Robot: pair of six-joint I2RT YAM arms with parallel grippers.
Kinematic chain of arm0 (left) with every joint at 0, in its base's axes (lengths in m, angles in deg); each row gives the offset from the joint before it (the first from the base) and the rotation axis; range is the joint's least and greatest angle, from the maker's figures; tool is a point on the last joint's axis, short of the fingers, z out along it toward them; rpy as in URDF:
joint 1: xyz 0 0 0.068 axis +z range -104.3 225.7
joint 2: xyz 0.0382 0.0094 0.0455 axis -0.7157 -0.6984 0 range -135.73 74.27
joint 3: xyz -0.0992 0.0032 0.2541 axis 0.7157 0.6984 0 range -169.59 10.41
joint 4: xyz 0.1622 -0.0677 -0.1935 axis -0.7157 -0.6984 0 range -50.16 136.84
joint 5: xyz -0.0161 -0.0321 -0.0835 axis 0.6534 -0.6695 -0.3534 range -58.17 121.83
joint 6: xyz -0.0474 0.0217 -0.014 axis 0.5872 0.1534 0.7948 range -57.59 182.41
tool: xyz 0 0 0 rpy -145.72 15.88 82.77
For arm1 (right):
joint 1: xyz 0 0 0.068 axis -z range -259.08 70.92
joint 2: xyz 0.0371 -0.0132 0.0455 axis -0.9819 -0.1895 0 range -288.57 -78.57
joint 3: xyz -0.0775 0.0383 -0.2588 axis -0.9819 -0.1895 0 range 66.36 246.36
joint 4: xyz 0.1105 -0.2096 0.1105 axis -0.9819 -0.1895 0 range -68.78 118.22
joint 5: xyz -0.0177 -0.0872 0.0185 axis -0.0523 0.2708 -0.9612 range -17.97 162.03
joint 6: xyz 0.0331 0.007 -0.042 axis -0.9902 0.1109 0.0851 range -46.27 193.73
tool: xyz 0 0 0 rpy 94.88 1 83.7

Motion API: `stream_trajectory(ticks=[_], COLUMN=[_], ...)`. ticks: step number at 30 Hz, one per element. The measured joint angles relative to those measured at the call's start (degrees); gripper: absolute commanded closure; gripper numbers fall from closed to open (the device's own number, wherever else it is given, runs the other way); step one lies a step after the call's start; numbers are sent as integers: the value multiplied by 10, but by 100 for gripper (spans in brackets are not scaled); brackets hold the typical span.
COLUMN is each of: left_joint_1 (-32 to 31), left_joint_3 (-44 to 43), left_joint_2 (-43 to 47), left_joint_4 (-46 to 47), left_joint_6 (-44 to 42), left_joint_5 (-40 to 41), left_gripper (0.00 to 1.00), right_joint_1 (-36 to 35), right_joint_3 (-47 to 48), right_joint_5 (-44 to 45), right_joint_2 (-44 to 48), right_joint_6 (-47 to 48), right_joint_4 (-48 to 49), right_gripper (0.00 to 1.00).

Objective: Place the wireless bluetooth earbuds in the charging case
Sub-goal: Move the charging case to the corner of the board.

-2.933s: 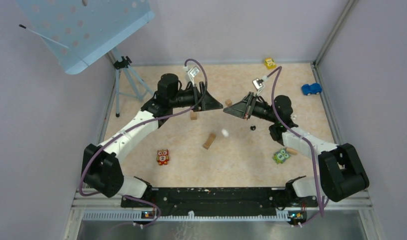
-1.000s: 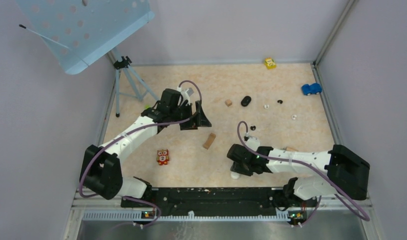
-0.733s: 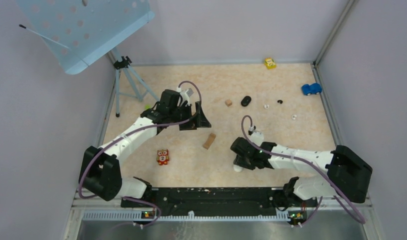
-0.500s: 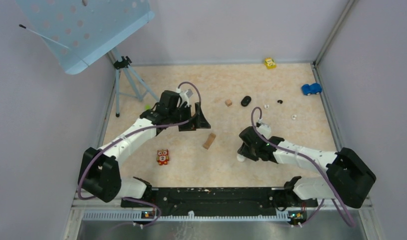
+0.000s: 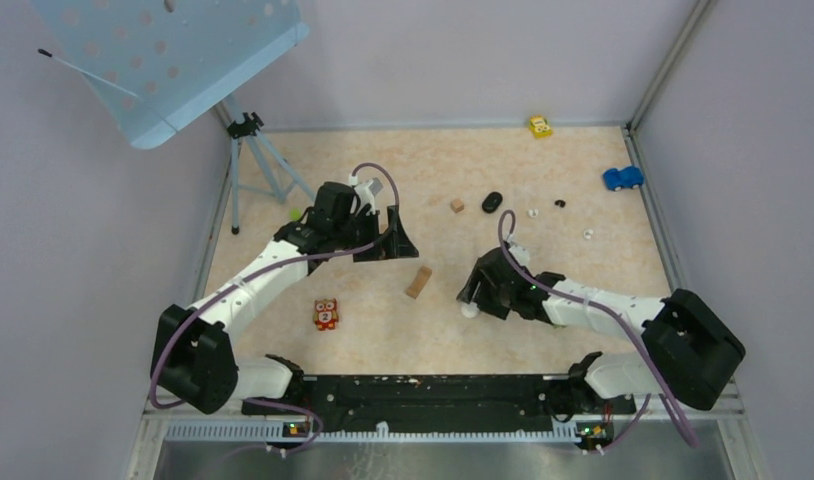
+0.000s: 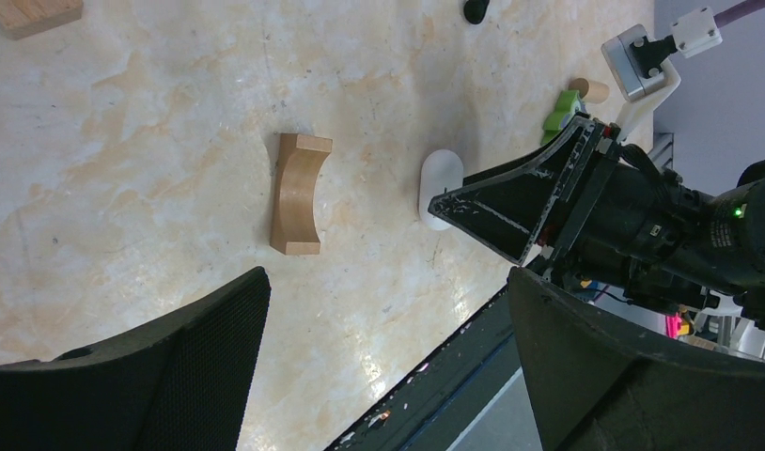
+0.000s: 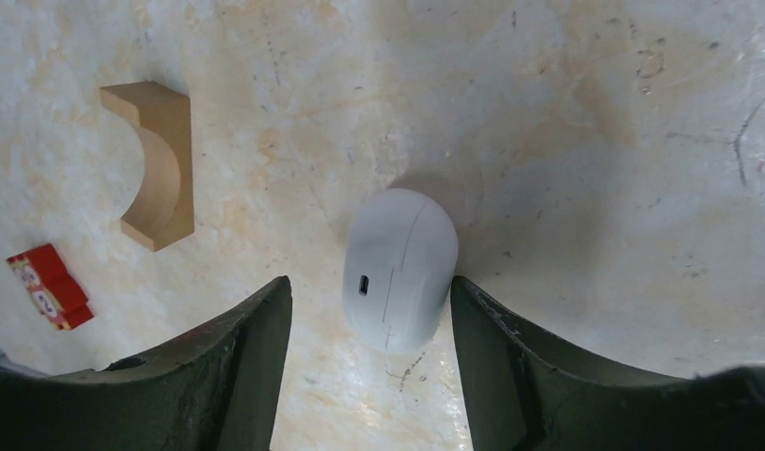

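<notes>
**Right fingers straddling the white case, earbuds lying loose at the far right**

I'm looking down on the tabletop, with the blue perforated panel leaning over its far left corner.

The left arm is reaching toward the middle of the tabletop. The left gripper is hanging spread wide, with nothing between its fingers.

The right arm is stretching leftward along the near edge. The right gripper is pointing down at the charging case, which is lying closed on the tabletop, near the near edge and a little right of centre. The fingers are standing released on either side of it. One is just at the case's side and the other is showing a clear gap, so I'm not seeing a grasp.

The arched wooden block is lying just left of the case. The red owl toy is sitting farther left, toward the near edge. The blue toy car is resting against the right edge, and the yellow toy car is sitting at the far edge. A black oval object is lying beside a small wooden cube, toward the far side.

The wireless bluetooth earbuds are lying scattered in the far right part of the tabletop, well apart from the case. One white bud is lying near the black oval, a black bud is lying just right of it, and another white bud is lying nearer the right edge.
</notes>
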Motion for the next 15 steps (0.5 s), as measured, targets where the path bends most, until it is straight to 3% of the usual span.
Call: stream_trajectory(ticks=[12,15], left_joint_1=[0,0], left_joint_3=[10,15], left_joint_2=[-1,0], left_joint_4=[-7,-16], left_joint_6=[-10,-10], left_joint_5=[17,28], left_gripper=[1,1], right_joint_1=[1,1], right_joint_3=[-91,-75], right_joint_5=[-123,-134], right_joint_2=[103,118], right_joint_6=[60,96], right_joint_4=[277,281], right_gripper=[39,39])
